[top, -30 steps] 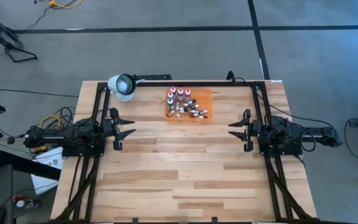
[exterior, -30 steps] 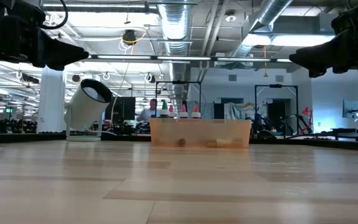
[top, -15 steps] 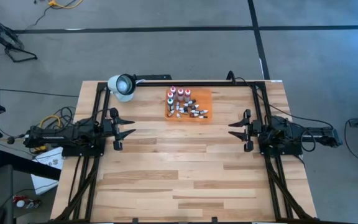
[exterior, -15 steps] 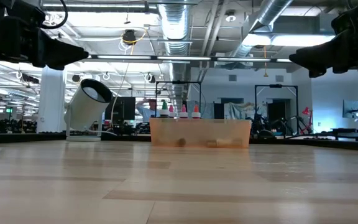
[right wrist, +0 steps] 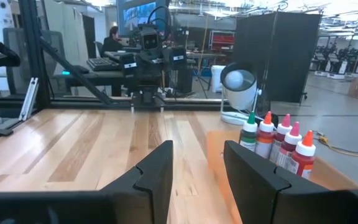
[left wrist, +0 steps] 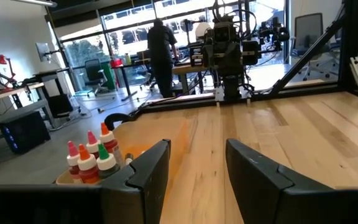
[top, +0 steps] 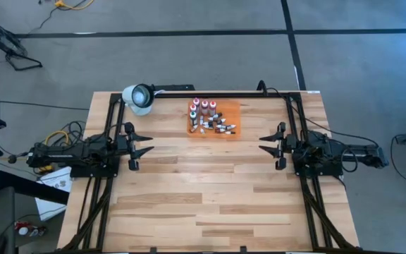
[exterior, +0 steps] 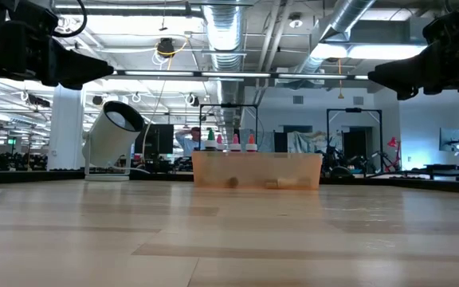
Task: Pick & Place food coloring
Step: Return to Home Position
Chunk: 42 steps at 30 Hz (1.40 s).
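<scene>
The food coloring is a cluster of small bottles on an orange tray at the table's far middle. Some stand upright with coloured caps; tiny ones lie on the tray floor. The upright bottles also show in the left wrist view, the right wrist view and the low view. My left gripper hovers open at the table's left side, pointing level toward the right. My right gripper hovers open at the right side, facing it. Both are empty and well above the table.
A white round lamp stands at the far left corner, beside a black bar along the far edge. Black frame rails run down both sides of the table. Bare wood lies between the arms and the near edge. A person is in the room beyond.
</scene>
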Tool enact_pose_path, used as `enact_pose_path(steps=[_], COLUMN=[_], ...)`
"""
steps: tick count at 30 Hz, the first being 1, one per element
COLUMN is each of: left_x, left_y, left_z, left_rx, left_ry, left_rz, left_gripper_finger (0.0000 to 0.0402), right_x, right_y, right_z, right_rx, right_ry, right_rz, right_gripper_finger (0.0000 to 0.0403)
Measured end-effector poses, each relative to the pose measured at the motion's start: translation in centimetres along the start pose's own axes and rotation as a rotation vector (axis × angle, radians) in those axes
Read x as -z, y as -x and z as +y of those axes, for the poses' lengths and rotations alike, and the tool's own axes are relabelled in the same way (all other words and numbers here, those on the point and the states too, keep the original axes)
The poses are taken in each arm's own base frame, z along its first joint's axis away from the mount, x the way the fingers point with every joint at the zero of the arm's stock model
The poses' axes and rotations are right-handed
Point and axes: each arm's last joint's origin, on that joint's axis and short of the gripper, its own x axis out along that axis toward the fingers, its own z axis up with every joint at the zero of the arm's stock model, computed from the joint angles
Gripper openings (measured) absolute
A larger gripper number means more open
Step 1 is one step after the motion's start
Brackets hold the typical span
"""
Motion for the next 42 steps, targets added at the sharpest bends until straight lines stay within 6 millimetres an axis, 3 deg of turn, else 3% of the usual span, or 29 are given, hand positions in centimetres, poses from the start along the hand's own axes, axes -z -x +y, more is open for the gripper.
enact_pose_path(steps=[42], left_x=[0.01], left_y=[0.0], left_z=[0.0], left_rx=[0.0], left_ry=[0.001], left_rz=[0.001], left_gripper_finger=[0.0153], right_x=[0.01], right_y=[0.0], right_z=[0.0], right_rx=[-0.001], right_ry=[0.0], right_rz=[0.0], right_gripper_finger=[0.0133])
